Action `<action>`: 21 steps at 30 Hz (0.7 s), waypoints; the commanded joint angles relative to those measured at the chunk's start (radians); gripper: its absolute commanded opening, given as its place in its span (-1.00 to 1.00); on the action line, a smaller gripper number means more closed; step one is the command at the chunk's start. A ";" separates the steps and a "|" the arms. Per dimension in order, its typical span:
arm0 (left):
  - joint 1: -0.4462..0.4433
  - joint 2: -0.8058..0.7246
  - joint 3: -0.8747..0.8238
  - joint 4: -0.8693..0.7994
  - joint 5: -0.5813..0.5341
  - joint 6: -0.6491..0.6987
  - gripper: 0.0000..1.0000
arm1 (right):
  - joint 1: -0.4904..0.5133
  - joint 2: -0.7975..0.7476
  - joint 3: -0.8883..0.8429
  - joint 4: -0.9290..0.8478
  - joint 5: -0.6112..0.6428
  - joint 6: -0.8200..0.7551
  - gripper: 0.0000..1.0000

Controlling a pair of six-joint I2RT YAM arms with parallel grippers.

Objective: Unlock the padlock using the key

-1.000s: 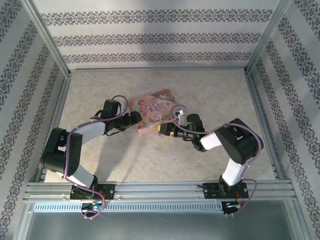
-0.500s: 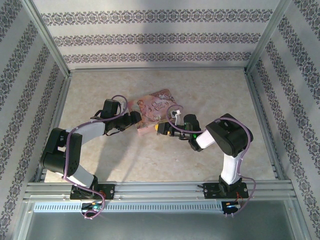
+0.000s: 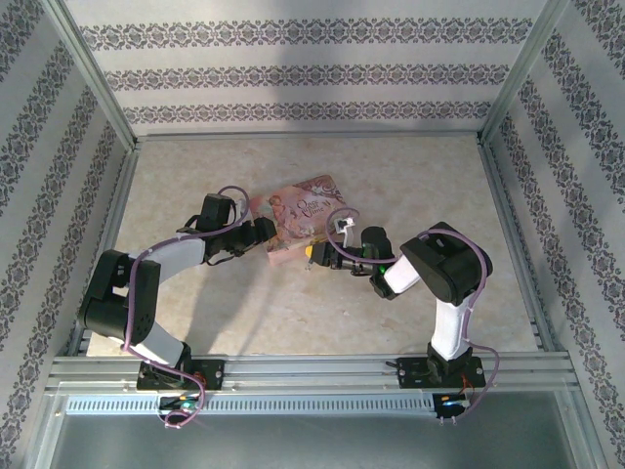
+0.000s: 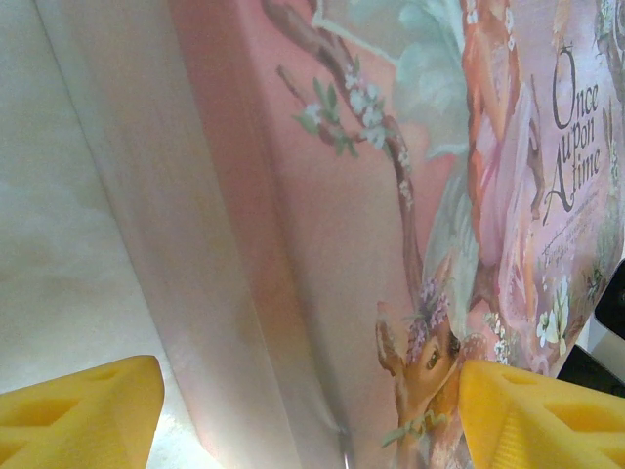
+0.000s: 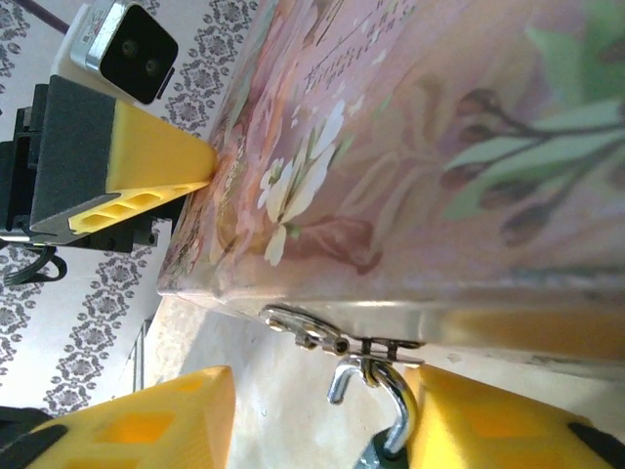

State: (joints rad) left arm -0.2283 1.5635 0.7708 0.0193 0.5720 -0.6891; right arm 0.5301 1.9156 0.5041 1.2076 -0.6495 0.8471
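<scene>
A pink illustrated rectangular box (image 3: 303, 217) lies on the pale marbled desk (image 3: 420, 186). At the box's near edge, a tiny blue-bodied padlock with a silvery shackle (image 5: 401, 414) hangs from a small metal hasp (image 5: 322, 337). The right pincer (image 3: 312, 257) stands half-open around the shackle, with a gap on one side. The left pincer (image 4: 308, 369) spreads wide astride the box's left corner.

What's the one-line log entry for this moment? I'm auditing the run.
left end effector: open, around pink box corner | right end effector: open, straddling padlock | padlock: hanging on box hasp
</scene>
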 commanded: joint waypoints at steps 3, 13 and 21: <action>-0.004 -0.004 -0.003 -0.090 -0.035 0.022 0.57 | -0.005 0.010 -0.014 0.083 -0.045 0.006 -0.15; -0.005 0.000 -0.004 -0.087 -0.037 0.021 0.56 | -0.009 0.014 -0.035 0.083 -0.036 0.008 -0.40; -0.005 -0.002 -0.005 -0.088 -0.039 0.022 0.57 | -0.013 0.026 -0.043 0.079 -0.020 0.009 -0.58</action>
State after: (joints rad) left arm -0.2283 1.5620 0.7708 0.0154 0.5716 -0.6891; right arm 0.5190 1.9217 0.4732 1.2530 -0.6537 0.8539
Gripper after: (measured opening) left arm 0.783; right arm 0.216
